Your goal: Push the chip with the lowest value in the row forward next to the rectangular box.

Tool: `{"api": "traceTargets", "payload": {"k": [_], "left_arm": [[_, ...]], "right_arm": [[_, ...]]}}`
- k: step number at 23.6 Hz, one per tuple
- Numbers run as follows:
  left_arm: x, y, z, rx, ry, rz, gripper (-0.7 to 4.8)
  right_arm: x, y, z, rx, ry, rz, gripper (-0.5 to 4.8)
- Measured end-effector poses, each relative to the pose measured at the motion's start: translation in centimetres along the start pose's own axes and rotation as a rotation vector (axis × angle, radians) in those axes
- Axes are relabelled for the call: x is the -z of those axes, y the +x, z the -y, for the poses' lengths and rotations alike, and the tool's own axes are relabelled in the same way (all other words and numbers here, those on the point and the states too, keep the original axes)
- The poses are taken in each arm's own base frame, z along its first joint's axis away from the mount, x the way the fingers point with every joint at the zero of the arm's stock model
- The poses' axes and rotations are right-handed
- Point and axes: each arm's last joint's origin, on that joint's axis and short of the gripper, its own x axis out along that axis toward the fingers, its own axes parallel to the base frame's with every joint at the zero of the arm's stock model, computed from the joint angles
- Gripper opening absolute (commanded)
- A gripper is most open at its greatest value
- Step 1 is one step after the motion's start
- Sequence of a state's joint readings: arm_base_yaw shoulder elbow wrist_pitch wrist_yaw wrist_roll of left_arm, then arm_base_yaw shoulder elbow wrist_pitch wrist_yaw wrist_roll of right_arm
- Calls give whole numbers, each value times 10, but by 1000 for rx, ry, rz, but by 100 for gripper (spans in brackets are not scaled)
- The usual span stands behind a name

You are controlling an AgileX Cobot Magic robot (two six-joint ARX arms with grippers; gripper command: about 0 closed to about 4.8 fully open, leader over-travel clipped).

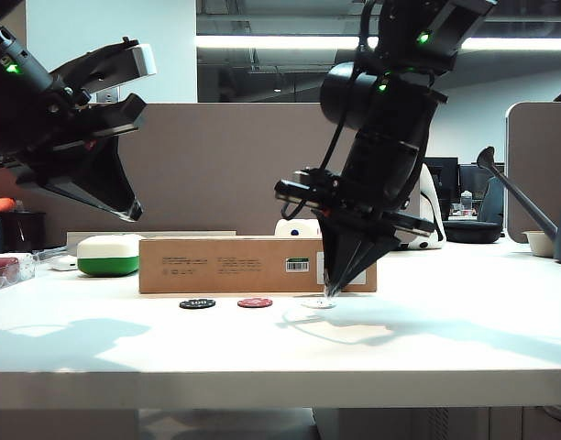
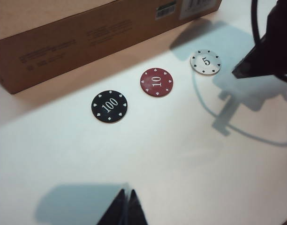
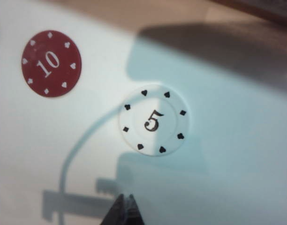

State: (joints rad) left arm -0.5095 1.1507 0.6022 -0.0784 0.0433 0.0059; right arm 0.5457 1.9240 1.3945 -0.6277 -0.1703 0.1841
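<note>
Right gripper, jaws pinched together and empty, tip beside the white 5 chip; it should push straight toward the cardboard box. Left gripper hangs raised at left, also closed, empty.

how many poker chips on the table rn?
3, in a row before the brown box: black 100 chip at the left end, red 10 chip in the middle, white 5 chip by the right gripper.
</note>
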Motion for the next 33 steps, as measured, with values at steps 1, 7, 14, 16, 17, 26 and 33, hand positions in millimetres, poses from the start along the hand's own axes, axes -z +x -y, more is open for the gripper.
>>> {"api": "traceTargets", "payload": {"k": [1, 7, 14, 16, 17, 26, 33], "left_arm": [[0, 0, 0, 0, 0, 0, -5], [0, 0, 0, 0, 0, 0, -5], [0, 0, 0, 1, 1, 0, -5], [0, 0, 0, 1, 1, 0, -5], [0, 0, 0, 1, 1, 0, -5], [0, 0, 0, 1, 1, 0, -5], [0, 0, 0, 0, 0, 0, -5]], "right_arm": [[1, 1, -1, 3, -1, -6, -9], [-2, 3, -3, 10, -12, 5, -9], [-2, 12, -2, 40, -14, 7, -9], [-2, 17, -1, 50, -14, 8, -9], [-3, 18, -1, 50, -19, 13, -9], [-8, 24, 0, 50, -38, 44, -9], [-13, 28, 1, 73, -44, 90, -9]]}}
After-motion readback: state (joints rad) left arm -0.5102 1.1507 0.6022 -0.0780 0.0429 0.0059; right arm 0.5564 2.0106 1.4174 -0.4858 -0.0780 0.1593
